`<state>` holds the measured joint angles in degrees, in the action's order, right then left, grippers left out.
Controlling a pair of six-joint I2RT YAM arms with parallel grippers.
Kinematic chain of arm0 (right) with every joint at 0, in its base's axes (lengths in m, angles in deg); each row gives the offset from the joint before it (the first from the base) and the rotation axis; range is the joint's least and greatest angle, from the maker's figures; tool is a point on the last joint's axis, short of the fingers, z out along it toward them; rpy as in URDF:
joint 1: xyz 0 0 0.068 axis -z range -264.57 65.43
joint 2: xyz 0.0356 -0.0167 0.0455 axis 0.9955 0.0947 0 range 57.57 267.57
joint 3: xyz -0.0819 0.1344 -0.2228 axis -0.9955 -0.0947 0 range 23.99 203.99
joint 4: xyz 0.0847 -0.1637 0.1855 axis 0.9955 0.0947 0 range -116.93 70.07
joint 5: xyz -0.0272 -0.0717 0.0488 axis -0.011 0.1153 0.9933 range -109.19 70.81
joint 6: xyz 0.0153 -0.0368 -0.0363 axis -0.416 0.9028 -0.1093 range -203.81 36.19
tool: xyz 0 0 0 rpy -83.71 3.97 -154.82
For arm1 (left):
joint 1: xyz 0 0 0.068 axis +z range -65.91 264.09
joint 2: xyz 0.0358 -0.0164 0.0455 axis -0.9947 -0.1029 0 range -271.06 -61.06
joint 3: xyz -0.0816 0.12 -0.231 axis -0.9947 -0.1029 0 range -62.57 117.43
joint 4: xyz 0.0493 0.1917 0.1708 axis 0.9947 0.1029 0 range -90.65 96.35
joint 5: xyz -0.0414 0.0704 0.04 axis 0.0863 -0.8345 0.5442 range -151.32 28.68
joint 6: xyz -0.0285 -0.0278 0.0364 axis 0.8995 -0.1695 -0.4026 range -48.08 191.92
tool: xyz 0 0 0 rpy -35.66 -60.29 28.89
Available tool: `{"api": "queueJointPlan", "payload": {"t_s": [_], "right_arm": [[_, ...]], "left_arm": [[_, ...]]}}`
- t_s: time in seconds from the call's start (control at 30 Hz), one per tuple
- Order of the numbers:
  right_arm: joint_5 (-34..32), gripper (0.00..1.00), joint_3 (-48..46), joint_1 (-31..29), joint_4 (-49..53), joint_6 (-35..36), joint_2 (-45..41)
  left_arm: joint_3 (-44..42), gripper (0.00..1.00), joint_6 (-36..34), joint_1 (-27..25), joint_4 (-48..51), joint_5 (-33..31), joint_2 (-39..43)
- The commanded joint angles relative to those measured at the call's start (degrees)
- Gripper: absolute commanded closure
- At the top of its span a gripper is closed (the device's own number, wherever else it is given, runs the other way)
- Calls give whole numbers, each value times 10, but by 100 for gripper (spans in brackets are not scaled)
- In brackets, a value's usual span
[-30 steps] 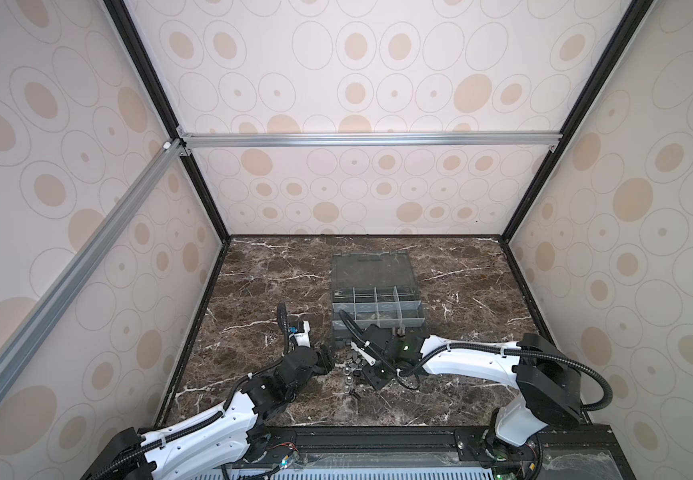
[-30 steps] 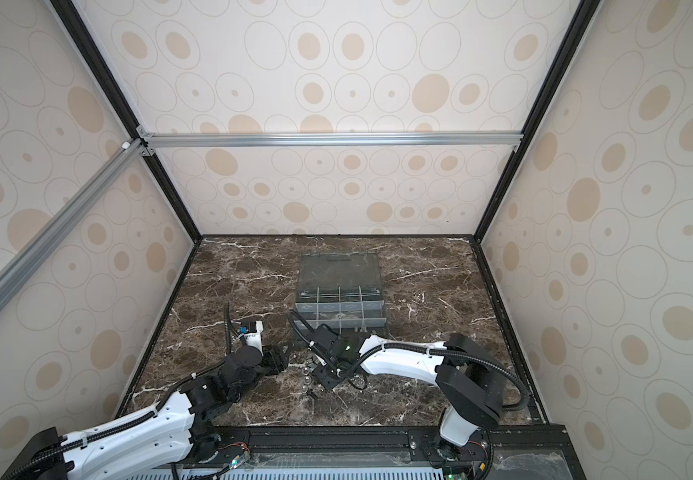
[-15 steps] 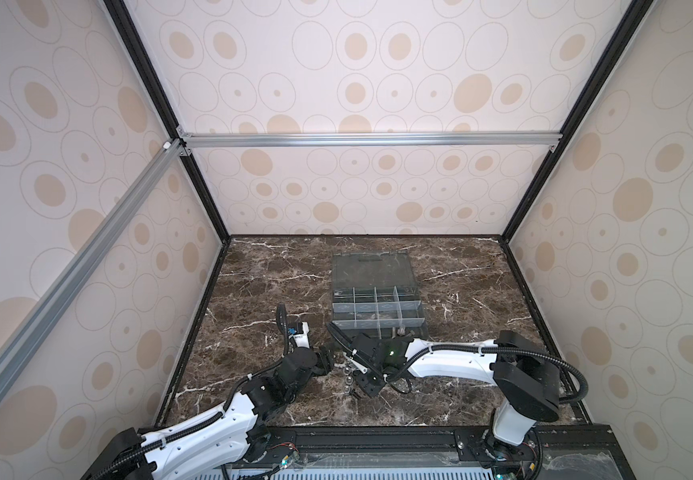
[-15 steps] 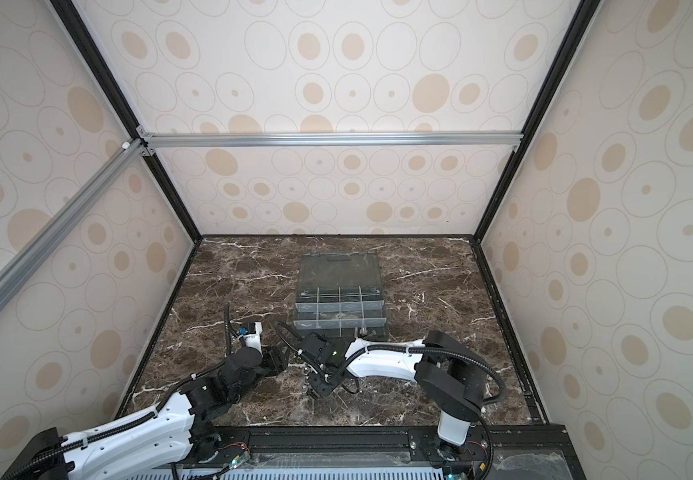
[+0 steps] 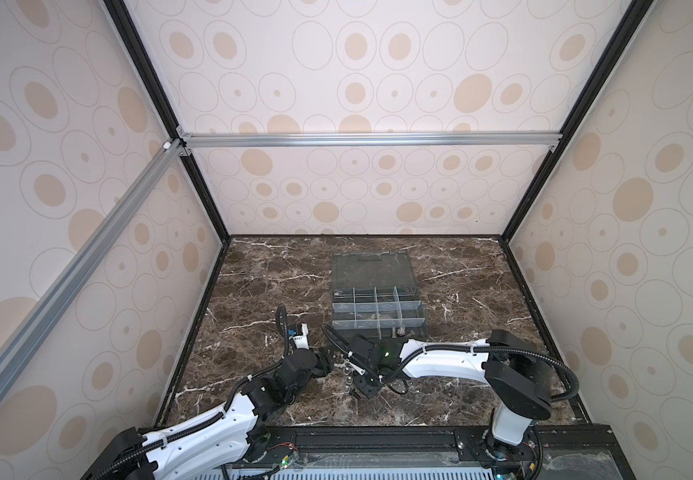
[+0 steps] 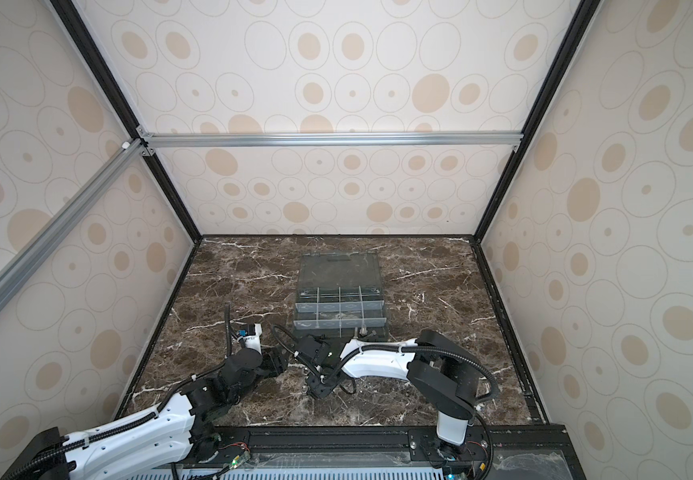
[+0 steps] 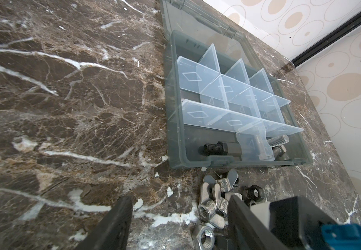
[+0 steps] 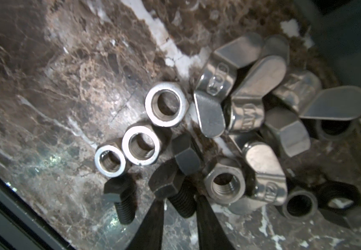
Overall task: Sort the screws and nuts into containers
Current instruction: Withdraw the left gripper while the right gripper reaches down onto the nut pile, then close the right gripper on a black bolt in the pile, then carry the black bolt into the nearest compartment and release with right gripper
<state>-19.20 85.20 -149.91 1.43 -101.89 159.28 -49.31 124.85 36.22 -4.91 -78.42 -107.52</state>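
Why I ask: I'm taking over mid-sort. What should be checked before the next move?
1. The right hand astride the black screw: ok.
2. Its grip closed tight: not ok; the fingers are still apart.
3. Screw free of neighbours: not ok; a silver nut crowds it.
4. The lid of the organizer box open: ok.
5. The front compartment has room: ok.
6. The left hand open, empty: ok.

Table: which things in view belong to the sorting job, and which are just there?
For the job: black screws, hex nuts, wing nuts, organizer box, sorted screws inside it.
Just there: open clear lid, aluminium frame bars.
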Motion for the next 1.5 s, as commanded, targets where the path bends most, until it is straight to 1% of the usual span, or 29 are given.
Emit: {"api": "queueJointPlan", "payload": {"t_s": [0.0,0.27,0.43,0.73,0.97,1.07,1.2,1.33,1.47], "right_arm": [[-4,71,15,-10,11,5,13],[-9,71,23,-19,14,6,30],[-13,75,25,-20,16,4,38],[-11,86,17,-21,12,-1,35],[-11,90,20,-21,14,5,14],[-33,91,37,-20,35,30,-8],[-90,91,81,-11,81,97,-32],[-105,91,121,26,101,156,-43],[-111,91,150,67,101,194,-37]], "left_arm": [[-1,30,13,5,-11,-8,-1],[-1,30,15,5,-17,-7,-8],[-1,30,15,5,-21,-5,-13],[-1,30,15,5,-25,-3,-19],[0,30,13,5,-30,-2,-22],[3,30,11,6,-31,-2,-24],[5,30,9,5,-33,-3,-23],[9,29,4,7,-35,-3,-24],[11,29,3,7,-35,0,-23]]}}
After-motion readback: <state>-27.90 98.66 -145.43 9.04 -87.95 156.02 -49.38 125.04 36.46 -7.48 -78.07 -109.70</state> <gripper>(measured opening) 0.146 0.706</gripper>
